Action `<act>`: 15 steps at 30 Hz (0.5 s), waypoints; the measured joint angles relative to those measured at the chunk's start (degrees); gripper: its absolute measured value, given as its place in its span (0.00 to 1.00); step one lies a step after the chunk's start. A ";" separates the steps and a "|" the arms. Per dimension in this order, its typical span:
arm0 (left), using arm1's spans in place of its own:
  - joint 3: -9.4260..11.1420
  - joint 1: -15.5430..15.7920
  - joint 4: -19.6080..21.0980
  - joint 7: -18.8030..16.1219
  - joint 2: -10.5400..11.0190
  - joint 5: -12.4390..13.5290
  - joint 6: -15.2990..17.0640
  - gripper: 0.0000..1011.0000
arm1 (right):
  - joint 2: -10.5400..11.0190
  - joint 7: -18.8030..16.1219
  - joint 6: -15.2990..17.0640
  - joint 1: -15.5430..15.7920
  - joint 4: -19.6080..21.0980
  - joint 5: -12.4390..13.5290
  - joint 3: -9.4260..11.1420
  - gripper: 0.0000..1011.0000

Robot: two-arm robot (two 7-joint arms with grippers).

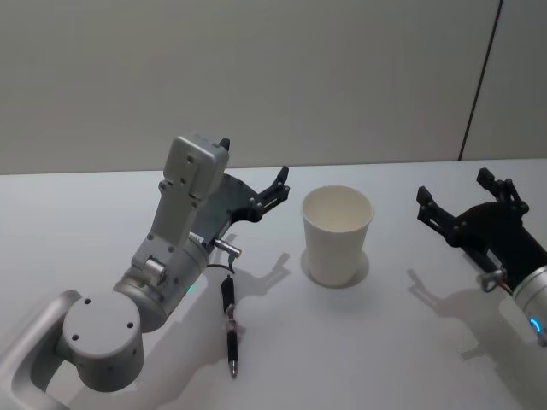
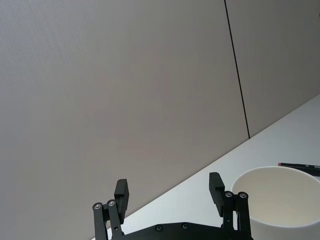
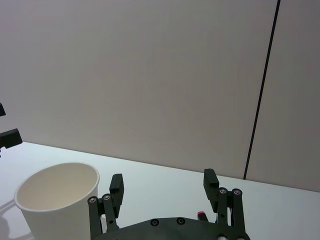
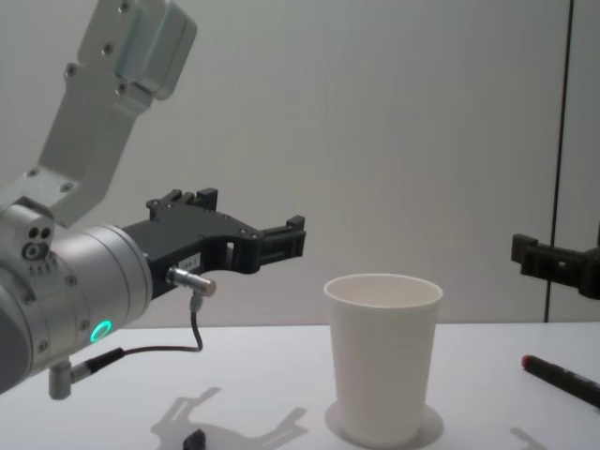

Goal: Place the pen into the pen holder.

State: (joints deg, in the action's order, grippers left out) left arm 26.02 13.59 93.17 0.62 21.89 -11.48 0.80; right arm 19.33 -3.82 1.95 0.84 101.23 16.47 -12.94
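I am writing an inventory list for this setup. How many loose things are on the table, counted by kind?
White paper cup: 1
Pens: 2 (black pen lying left of the cup, red-tipped pen lying right of it)
Total: 3

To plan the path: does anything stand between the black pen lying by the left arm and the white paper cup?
Nothing visible does. Bare white table lies between the black pen and the white paper cup. The open left gripper hovers higher, farther back.
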 joint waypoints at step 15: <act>0.00 0.00 0.00 0.00 0.00 0.00 0.00 0.99 | 0.00 0.00 0.00 0.00 0.00 0.00 0.00 0.99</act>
State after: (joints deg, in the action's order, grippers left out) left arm 26.02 13.59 93.17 0.62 21.89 -11.48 0.80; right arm 19.33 -3.83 1.95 0.84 101.23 16.47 -12.94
